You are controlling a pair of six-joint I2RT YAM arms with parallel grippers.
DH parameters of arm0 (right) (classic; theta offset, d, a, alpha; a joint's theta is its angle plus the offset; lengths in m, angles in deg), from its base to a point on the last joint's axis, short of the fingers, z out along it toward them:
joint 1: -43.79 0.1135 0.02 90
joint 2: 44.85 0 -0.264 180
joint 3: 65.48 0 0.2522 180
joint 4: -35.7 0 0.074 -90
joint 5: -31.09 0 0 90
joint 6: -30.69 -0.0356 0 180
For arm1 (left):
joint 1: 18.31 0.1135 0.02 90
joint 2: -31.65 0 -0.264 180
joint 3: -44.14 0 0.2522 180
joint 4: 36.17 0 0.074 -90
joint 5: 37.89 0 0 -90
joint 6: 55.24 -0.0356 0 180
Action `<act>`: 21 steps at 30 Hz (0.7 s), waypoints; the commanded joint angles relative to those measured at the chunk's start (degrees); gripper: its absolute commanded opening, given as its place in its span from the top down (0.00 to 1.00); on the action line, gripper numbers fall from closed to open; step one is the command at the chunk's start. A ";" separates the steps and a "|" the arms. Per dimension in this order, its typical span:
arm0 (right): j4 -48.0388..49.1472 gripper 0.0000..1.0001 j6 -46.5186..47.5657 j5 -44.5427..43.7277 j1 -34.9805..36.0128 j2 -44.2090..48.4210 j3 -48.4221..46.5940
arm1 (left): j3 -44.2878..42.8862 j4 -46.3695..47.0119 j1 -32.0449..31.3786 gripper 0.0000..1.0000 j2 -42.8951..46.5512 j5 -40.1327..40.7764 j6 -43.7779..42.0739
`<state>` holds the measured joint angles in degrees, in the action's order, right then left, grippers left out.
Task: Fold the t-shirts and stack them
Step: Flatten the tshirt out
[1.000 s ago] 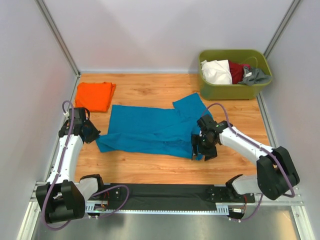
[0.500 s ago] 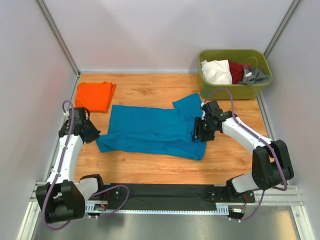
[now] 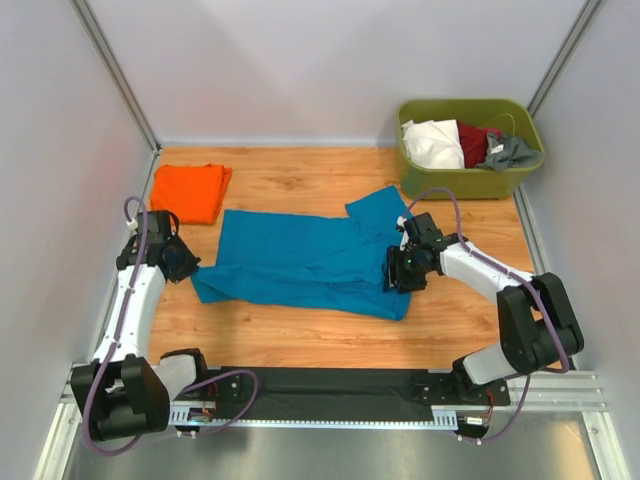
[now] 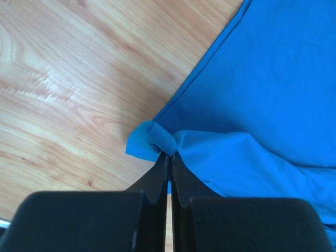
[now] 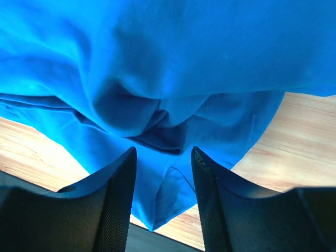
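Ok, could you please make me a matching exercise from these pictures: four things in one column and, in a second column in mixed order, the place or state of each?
Column one
1. orange t-shirt
2. teal-blue t-shirt
3. olive-green tub
4. left gripper

Column two
A. lying spread out in the middle
B. shut on a corner of blue cloth
C. folded, in the far left corner
D. standing in the far right corner

Pairs: 1-C, 2-A, 3-D, 4-B
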<state>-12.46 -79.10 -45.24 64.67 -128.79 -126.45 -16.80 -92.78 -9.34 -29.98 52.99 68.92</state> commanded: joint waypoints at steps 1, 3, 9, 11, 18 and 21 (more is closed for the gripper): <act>3.46 0.52 1.60 0.39 0.21 -0.87 0.18 | -2.04 0.58 -0.10 1.00 0.01 -0.36 -1.19; 3.45 0.52 1.60 0.57 0.30 -1.31 -0.43 | -2.13 0.58 -0.10 1.00 -0.07 -0.27 -1.19; 4.51 0.59 1.86 1.09 0.30 -2.28 -0.61 | -2.57 0.58 -0.10 1.00 -0.60 -0.18 -1.19; 5.12 0.62 2.04 1.09 0.30 -2.37 -0.61 | -2.65 0.75 -0.10 1.00 -0.78 -0.18 -1.28; 4.95 1.00 2.13 1.10 0.21 -3.16 -2.54 | -3.27 0.93 -0.10 1.00 -1.83 -0.18 -1.37; 0.92 1.00 2.48 -0.39 0.30 -1.50 -6.05 | -5.89 0.14 -0.10 1.00 -2.27 0.69 -2.24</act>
<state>-10.82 -77.44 -44.43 64.71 -132.03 -127.76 -18.40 -93.04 -9.32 -31.96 53.04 68.61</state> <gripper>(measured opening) 0.014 0.007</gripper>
